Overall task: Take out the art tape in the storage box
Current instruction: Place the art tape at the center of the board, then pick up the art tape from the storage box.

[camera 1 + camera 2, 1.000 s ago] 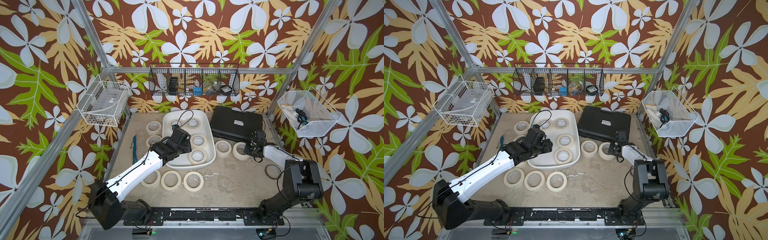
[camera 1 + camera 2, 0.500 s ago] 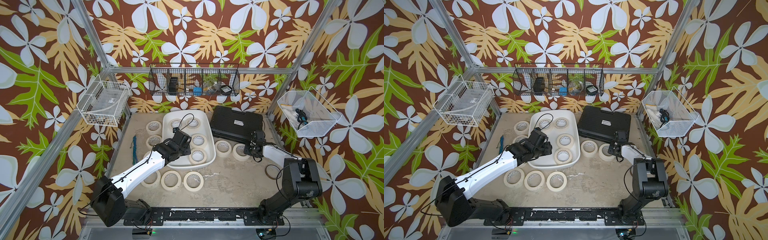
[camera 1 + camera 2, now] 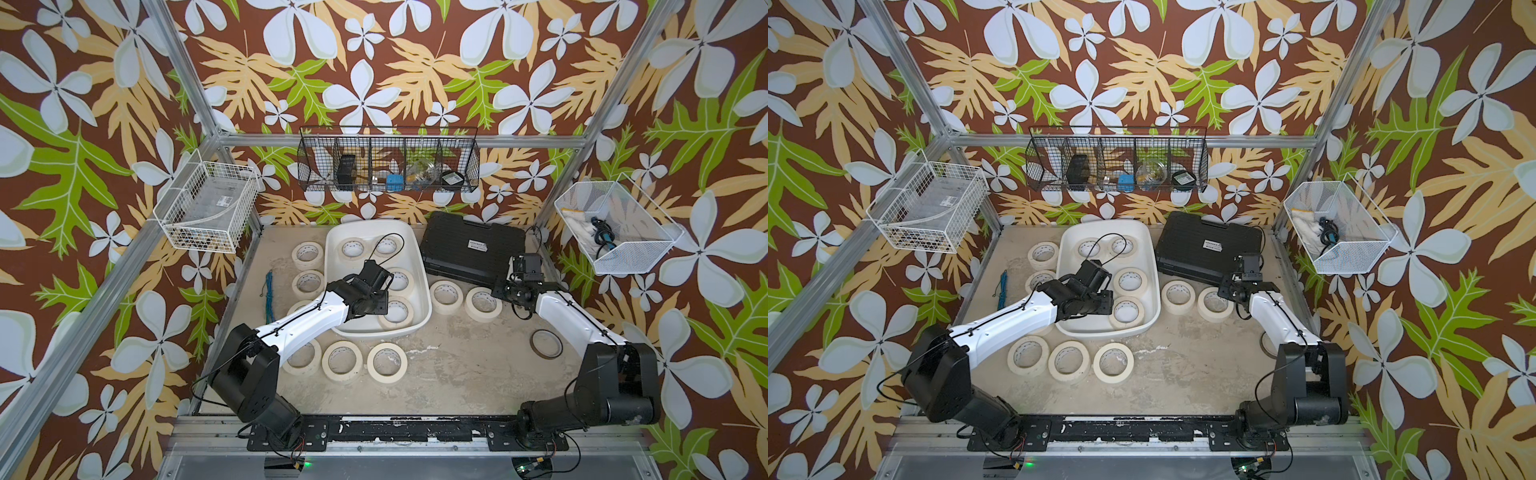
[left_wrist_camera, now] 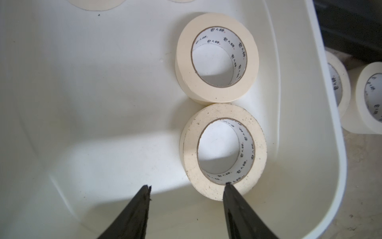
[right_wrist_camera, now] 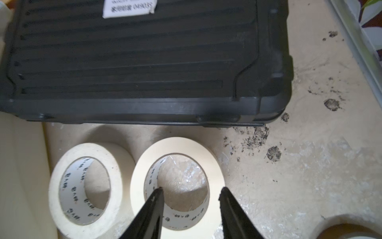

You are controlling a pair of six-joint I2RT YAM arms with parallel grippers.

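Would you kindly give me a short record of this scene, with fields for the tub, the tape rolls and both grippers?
tub: white, at the back of the table, beside the black case
tape in tub: four rolls visible, lying flat
tape on table: more rolls, flat, left, front and right of the tub
left gripper: open, above the tub, near the front roll
right gripper: open, above a roll on the table near the case
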